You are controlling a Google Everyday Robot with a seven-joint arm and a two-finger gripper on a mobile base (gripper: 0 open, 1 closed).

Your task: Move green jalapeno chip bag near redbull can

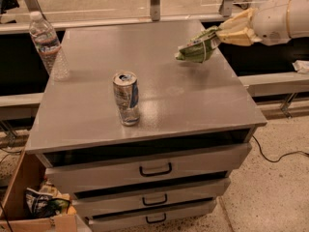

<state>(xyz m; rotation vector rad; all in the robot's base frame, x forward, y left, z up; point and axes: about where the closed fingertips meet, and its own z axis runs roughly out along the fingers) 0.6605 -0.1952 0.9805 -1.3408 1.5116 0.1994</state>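
Green chip bag (195,50) in claw (216,36) (aloft, right).

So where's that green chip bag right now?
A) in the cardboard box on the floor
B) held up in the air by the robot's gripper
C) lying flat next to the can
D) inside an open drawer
B: the gripper is pinching the green jalapeno chip bag above the right rear of the cabinet top, well apart from the redbull can.
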